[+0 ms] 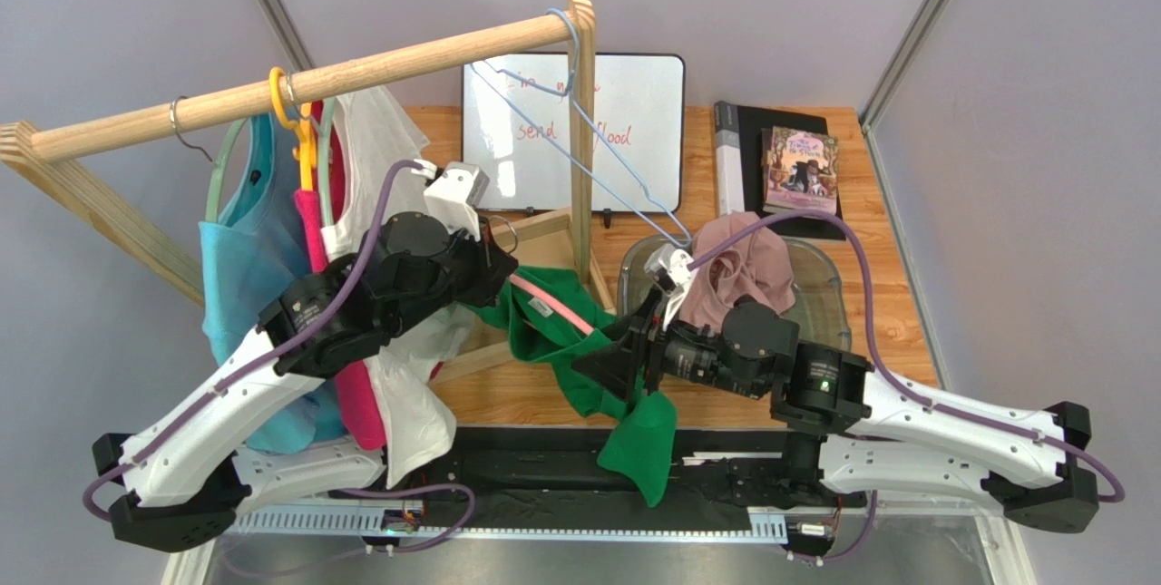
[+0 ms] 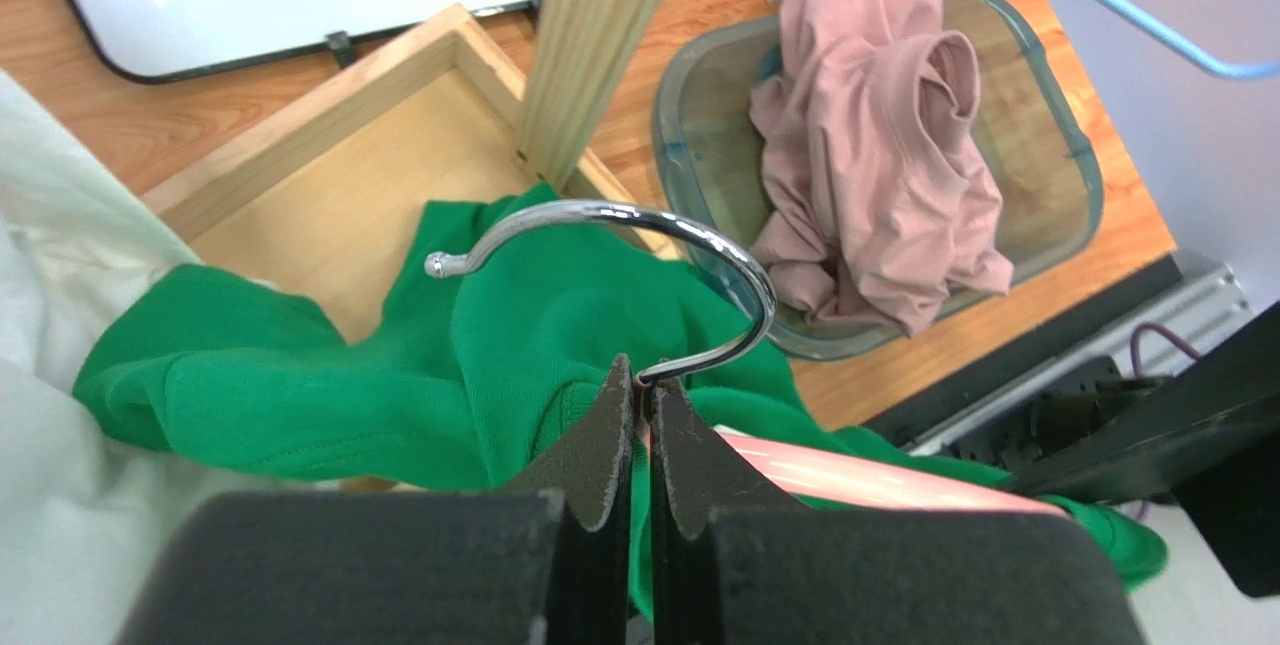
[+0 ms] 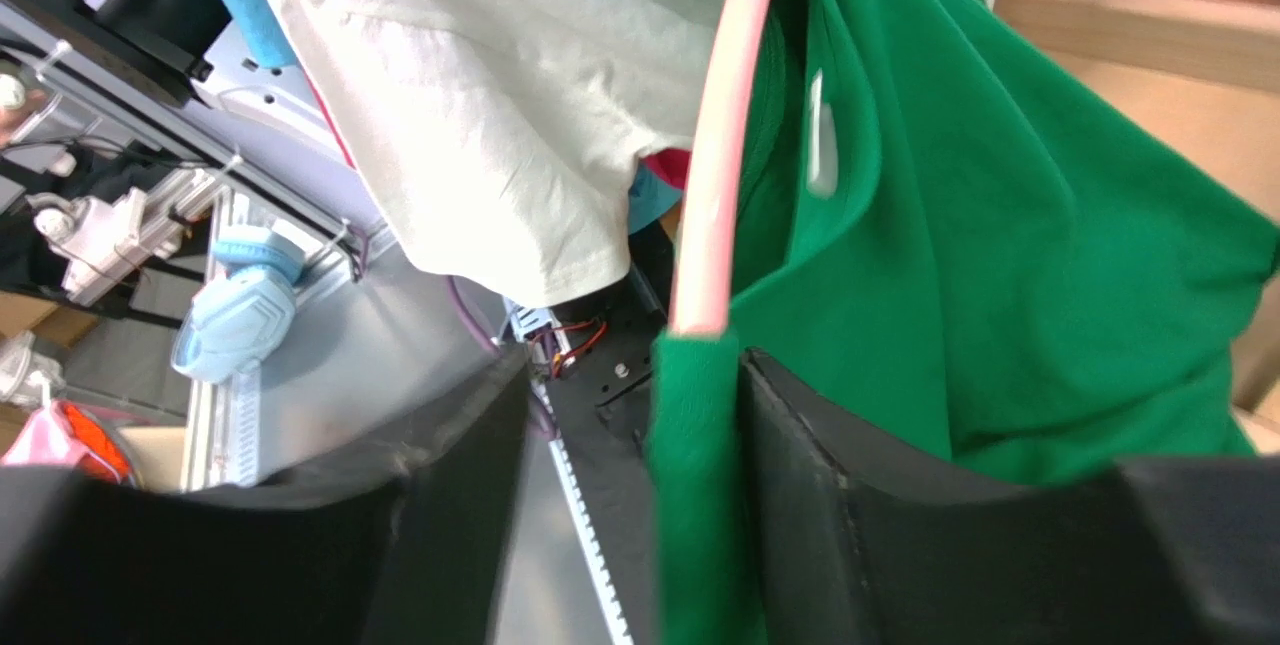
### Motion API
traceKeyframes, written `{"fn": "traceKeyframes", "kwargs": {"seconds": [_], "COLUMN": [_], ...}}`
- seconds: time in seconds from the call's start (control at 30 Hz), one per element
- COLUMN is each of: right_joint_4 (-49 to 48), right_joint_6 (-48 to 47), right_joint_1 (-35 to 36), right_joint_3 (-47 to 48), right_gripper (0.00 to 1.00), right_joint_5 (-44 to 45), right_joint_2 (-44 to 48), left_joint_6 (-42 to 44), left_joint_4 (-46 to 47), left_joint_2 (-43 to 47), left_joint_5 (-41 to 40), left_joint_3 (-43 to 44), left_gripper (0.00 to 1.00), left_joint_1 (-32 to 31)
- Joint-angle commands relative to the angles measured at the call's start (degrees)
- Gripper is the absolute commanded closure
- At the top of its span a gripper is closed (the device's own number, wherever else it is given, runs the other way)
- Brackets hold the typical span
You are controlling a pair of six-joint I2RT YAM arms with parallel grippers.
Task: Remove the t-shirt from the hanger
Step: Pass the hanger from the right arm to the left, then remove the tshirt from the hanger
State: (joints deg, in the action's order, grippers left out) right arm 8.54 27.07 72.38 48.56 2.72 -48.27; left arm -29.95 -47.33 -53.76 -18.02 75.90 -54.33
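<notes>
One green t-shirt (image 1: 616, 402) is bunched up in the middle of the top view, draping down toward the bottom edge. Far left, a teal top (image 1: 243, 252) and a white top (image 1: 375, 136) hang off the wooden rail (image 1: 341, 75). Moving right, the left gripper (image 2: 639, 390) is pressed together on the base of the chrome hook (image 2: 706, 248) of the pink hanger (image 2: 842, 473). Most of that hanger is buried in the shirt. Next over, the right gripper (image 3: 631, 375) sits spread. A green fold lies against one finger (image 3: 849, 518), with a clear gap on the other side. The hanger's upper end is cut off there. Far right, a clear bin (image 1: 827, 275) holds a crumpled dusty-pink garment (image 1: 743, 279).
</notes>
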Motion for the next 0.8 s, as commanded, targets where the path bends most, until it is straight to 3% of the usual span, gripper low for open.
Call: {"fn": "traceKeyframes", "kwargs": {"seconds": [0.0,0.13,0.23,0.3,0.43,0.5,0.53,0.57,0.67,0.77], "right_joint_4": [6.13,11.57,13.17,13.26,14.57,15.19,15.72,15.9,16.69,18.53], "right_joint_6": [-2.9,-4.3,-4.66,-4.22,-3.34,-3.08,-2.99,-2.9,-2.46,-1.94], "right_joint_1": [0.39,0.31,0.39,0.39,0.31,0.39,0.39,0.31,0.39,0.39], "right_joint_3": [-2.49,-4.6,-6.53,-7.68,-9.09,-9.44,-9.7,-9.97,-10.59,-10.41], "right_gripper": [0.26,0.16,0.17,0.22,0.38,0.51,0.58,0.74,1.0,1.0], "right_joint_5": [2.81,6.49,6.68,7.03,7.65,7.65,7.56,8.08,11.07,13.62], "right_joint_2": [4.93,9.68,13.55,15.91,18.82,20.22,20.58,20.93,21.81,22.43], "left_joint_6": [-1.69,-1.16,-0.81,-0.72,-1.24,-1.68,-2.38,-2.82,-5.02,-7.91], "left_joint_4": [1.01,1.1,0.66,0.66,0.92,0.92,1.1,1.45,4.26,6.11], "left_joint_2": [0.41,0.15,-0.29,-0.21,0.41,0.58,0.84,1.11,2.78,4.88], "left_joint_5": [-4.92,-4.92,-5.53,-5.88,-7.64,-9.22,-9.92,-11.15,-14.13,-19.04], "left_joint_3": [5.22,7.59,8.91,9.18,9.18,9.18,8.92,8.57,6.29,4.09], "left_gripper": [1.0,1.0,1.0,1.0,1.0,1.0,1.0,1.0,1.0,1.0], "left_joint_1": [0.27,0.27,0.27,0.27,0.27,0.27,0.27,0.27,0.27,0.27]}}
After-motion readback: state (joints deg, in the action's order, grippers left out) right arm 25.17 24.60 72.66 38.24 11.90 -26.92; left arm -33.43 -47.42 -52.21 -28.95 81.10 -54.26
